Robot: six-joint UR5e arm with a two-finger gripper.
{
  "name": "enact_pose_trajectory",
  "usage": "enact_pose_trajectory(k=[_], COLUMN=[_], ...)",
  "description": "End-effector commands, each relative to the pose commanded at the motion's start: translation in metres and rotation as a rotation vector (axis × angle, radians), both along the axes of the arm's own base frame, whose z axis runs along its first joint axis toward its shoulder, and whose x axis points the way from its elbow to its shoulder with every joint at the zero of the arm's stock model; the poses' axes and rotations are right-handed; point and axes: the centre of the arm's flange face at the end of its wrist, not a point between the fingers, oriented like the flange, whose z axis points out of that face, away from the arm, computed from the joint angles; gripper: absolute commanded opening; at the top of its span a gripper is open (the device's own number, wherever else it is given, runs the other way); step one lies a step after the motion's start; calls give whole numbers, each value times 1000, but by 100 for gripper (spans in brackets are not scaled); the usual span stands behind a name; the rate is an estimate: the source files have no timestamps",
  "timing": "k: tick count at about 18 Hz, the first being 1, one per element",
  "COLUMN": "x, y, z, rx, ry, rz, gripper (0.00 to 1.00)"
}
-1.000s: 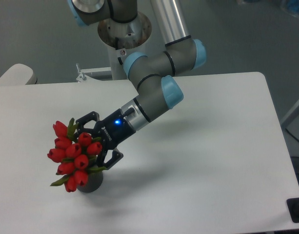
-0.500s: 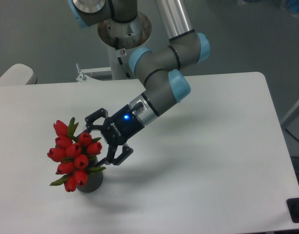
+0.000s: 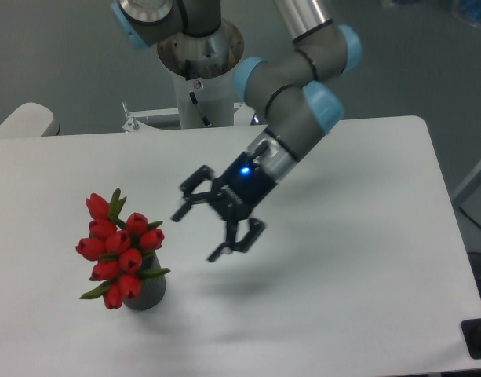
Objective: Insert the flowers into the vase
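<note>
Black two-finger claw (image 3: 198,234) hangs spread wide and empty above the smooth white tabletop (image 3: 366,259). At its eight o'clock, well apart, glossy red tulip-bud flowers (image 3: 118,250) stand bunched in the dark grey cylindrical vase (image 3: 146,294).

Arm reaches down from its base at the back, elbow joints (blue caps) up high, forearm angled down and to the camera's left. Gripper (image 3: 198,233) hangs above the bench, jaws spread wide, nothing between them. Blue light lit on the wrist (just behind the fingers (image 3: 194,191)).
</note>
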Motion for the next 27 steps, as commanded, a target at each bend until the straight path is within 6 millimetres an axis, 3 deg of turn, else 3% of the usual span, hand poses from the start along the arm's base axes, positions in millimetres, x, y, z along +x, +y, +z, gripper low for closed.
enact_pose_trajectory(k=[6, 13, 18, 22, 27], x=[-60, -103, -134, -136, -128], y=[-47, -62, -46, -19, 20], z=[15, 31, 65, 89, 101], rx=[-27, -336, -448, -619, -758], ry=[117, 337, 472, 614, 658], rz=[95, 207, 202, 68, 3], gripper=[100, 100, 100, 100, 100])
